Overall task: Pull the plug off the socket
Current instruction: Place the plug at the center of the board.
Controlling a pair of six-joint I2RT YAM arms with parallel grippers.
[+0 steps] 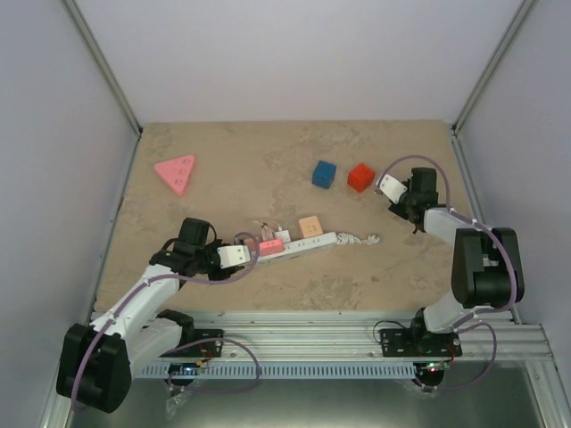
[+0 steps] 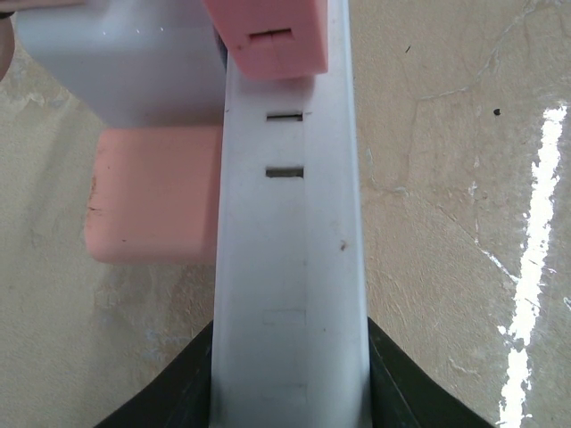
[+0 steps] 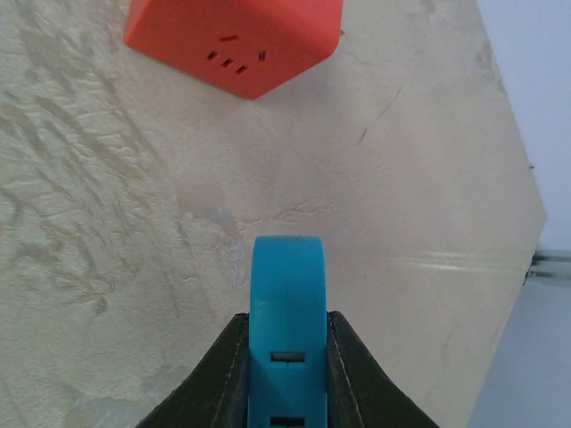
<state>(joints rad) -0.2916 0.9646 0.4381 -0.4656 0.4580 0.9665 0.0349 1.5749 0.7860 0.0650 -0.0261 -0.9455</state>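
The long white plastic power strip lies slantwise near the middle of the beige stone-patterned table. A pink square block sits on it, a small white block and a peach square block are at its far edge, and the left tool is clamped on its left end. Well apart at the right, the right tool is closed on a flat turquoise plastic piece with slots, near a red cube and a blue cube, while a pink triangular block lies far left.
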